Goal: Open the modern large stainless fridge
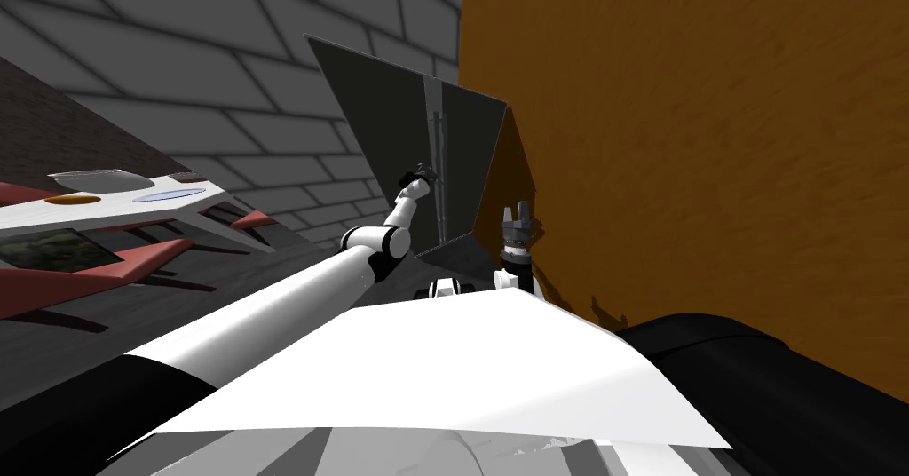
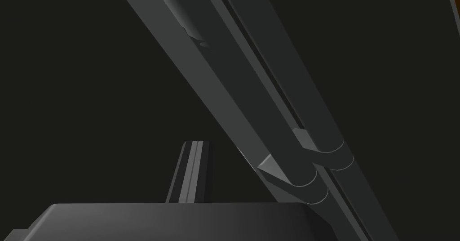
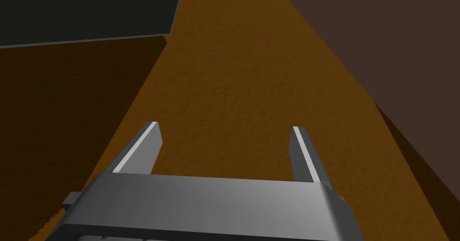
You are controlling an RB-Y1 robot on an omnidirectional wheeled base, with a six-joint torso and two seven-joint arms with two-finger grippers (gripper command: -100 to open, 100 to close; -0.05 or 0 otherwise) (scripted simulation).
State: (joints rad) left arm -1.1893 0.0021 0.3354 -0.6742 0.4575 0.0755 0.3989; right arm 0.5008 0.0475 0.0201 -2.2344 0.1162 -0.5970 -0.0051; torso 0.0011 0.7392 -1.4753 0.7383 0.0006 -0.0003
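Fridge (image 1: 391, 124), dark grey, both doors flush, stands at 12 o'clock with the orange wall (image 1: 692, 142) at its 3 o'clock. Left gripper (image 1: 417, 176) is at a door handle (image 2: 249, 117) by the centre seam; it is not gripping it. Right gripper (image 1: 518, 209) hangs at 1 o'clock, fingers apart, holding nothing.

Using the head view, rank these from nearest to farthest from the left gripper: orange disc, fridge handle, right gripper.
1. The fridge handle, at the left gripper.
2. The right gripper, beside the orange wall.
3. The orange disc, on the white counter, far left.
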